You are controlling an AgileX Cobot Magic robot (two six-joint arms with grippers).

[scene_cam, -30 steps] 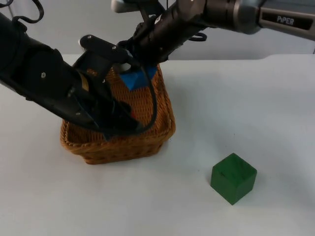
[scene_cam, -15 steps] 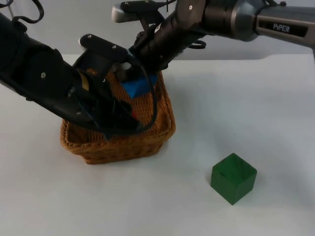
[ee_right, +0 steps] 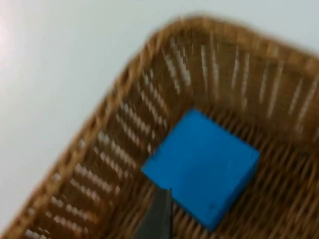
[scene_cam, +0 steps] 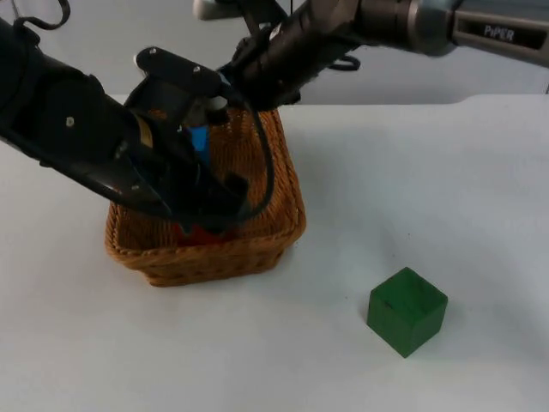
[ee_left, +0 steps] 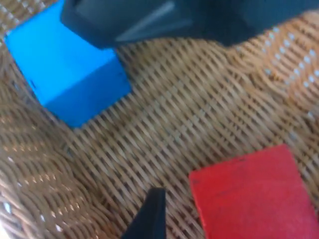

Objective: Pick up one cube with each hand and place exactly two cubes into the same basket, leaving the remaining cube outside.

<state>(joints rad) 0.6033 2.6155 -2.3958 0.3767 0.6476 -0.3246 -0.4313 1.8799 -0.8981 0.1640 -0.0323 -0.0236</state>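
A brown wicker basket (scene_cam: pixel 287 225) stands left of the table's middle. On its woven floor lie a blue cube (ee_left: pixel 65 82) and a red cube (ee_left: pixel 251 196), apart from each other. In the top view the blue cube (scene_cam: pixel 199 137) lies at the basket's far side and a strip of the red cube (scene_cam: pixel 196 233) peeks out under my left arm. My left gripper (scene_cam: pixel 214 215) hangs open inside the basket, its fingertip (ee_left: pixel 149 216) beside the red cube. My right gripper (scene_cam: pixel 225 86) is open above the far rim, over the blue cube (ee_right: pixel 202 167). A green cube (scene_cam: pixel 407 310) sits on the table.
The green cube stands alone at the front right, well away from the basket. Both arms cross above the basket's far half. The white table (scene_cam: pixel 446 172) ends at the grey wall behind.
The blue cube has left my right gripper and now lies in the basket. The right gripper has opened wider. My left gripper has opened wider too.
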